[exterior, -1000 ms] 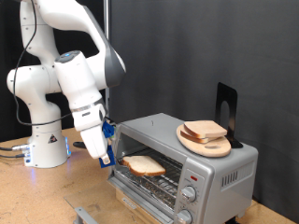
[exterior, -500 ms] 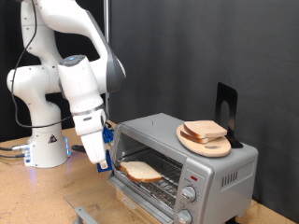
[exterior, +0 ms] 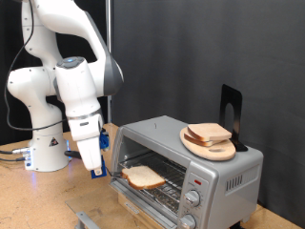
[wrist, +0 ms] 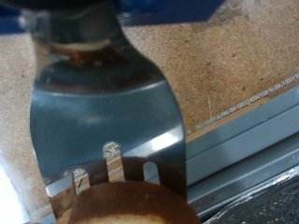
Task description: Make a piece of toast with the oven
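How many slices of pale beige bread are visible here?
3: one pale beige bread slice lies on the silver toaster oven's wire rack; two more slices sit on the round light-wood board atop it. More may be hidden.

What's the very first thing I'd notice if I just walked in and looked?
Probably the big white robot arm at the exterior view's left, reaching towards the silver oven. A slice of toast sits on the rack inside the open oven. On top rests a round wooden board with more bread.
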`<move>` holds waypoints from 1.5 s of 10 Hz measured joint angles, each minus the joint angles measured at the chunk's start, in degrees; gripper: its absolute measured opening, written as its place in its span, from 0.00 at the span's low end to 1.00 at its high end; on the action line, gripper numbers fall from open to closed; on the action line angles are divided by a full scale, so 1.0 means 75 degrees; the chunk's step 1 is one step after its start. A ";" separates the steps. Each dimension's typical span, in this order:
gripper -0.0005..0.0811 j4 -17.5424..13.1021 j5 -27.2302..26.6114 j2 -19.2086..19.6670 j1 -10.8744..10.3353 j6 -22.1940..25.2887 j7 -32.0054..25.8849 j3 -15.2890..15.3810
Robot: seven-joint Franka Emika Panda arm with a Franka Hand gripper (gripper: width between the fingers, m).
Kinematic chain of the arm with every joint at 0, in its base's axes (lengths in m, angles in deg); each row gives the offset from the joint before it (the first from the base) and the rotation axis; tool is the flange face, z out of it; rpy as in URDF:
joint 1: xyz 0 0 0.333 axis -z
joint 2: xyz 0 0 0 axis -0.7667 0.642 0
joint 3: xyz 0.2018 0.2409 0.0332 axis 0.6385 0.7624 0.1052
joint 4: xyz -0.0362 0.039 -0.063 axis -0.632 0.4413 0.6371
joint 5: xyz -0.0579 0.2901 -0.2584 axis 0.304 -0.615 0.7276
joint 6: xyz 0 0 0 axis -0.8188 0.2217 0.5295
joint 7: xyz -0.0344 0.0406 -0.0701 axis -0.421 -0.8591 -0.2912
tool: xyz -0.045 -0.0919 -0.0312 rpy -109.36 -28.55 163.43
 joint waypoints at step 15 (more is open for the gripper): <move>0.56 -0.0055 -0.0786 -0.0010 -0.0239 0.0079 0.0229 0.0521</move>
